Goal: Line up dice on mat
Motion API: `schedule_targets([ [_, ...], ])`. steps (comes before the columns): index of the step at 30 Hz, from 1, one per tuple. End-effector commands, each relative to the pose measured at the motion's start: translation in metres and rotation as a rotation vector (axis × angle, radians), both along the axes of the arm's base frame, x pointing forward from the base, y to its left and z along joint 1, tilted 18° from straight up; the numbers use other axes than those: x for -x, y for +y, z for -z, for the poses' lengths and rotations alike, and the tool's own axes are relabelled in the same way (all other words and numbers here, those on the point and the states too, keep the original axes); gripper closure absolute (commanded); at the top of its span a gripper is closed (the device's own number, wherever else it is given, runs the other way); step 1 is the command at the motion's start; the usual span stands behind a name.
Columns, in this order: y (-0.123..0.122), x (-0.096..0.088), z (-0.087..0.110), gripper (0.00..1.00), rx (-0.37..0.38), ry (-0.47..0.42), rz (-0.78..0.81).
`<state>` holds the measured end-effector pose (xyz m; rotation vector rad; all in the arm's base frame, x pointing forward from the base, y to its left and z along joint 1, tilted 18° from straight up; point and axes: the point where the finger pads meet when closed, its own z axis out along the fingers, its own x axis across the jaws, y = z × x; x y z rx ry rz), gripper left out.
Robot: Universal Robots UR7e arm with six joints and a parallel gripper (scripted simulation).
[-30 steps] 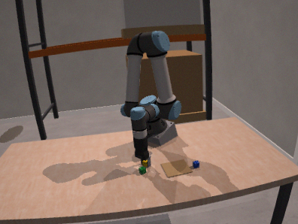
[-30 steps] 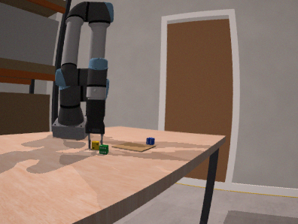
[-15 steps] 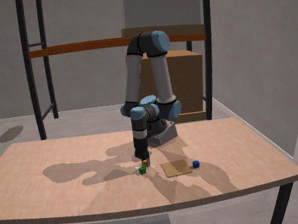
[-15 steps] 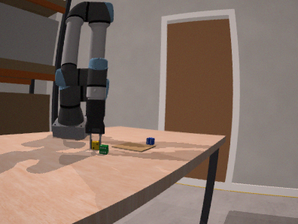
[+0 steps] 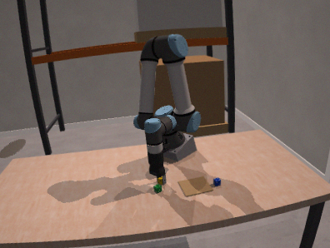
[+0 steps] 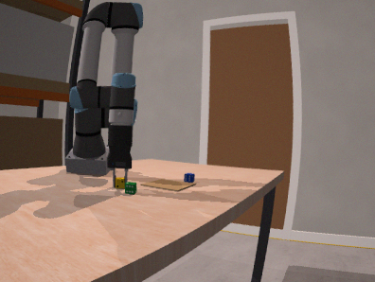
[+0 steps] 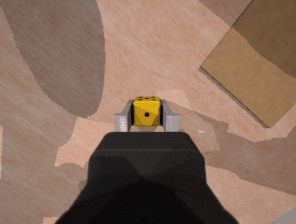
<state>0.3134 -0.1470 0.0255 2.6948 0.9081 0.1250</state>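
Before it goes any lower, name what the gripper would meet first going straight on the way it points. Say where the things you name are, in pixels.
The gripper (image 5: 160,180) (image 6: 120,180) (image 7: 146,107) points down, its fingers either side of the yellow die (image 5: 160,181) (image 6: 119,183) (image 7: 146,112). The fingertips would likely meet the tabletop (image 5: 104,216) (image 6: 95,237) (image 7: 125,30) first; the remaining gap is unclear.

Arm (image 5: 179,83) (image 6: 92,52): raised, folded over at the elbow
Wrist (image 5: 154,147) (image 6: 120,116): low, upright
Gripper (image 5: 162,181) (image 6: 120,184) (image 7: 146,107): pointing down, fingers partly closed, one each side
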Motion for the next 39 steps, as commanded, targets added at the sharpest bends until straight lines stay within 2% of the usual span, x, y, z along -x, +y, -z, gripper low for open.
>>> schedule_targets([
  [1,0.0,0.0,0.0,0.43,0.001,-0.001,0.0],
  [13,0.0,0.0,-0.001,0.43,0.001,-0.001,0.0],
  [23,0.002,0.002,-0.01,0.43,0.001,-0.001,0.0],
  [39,0.015,0.01,-0.056,0.43,0.001,-0.001,0.0],
])
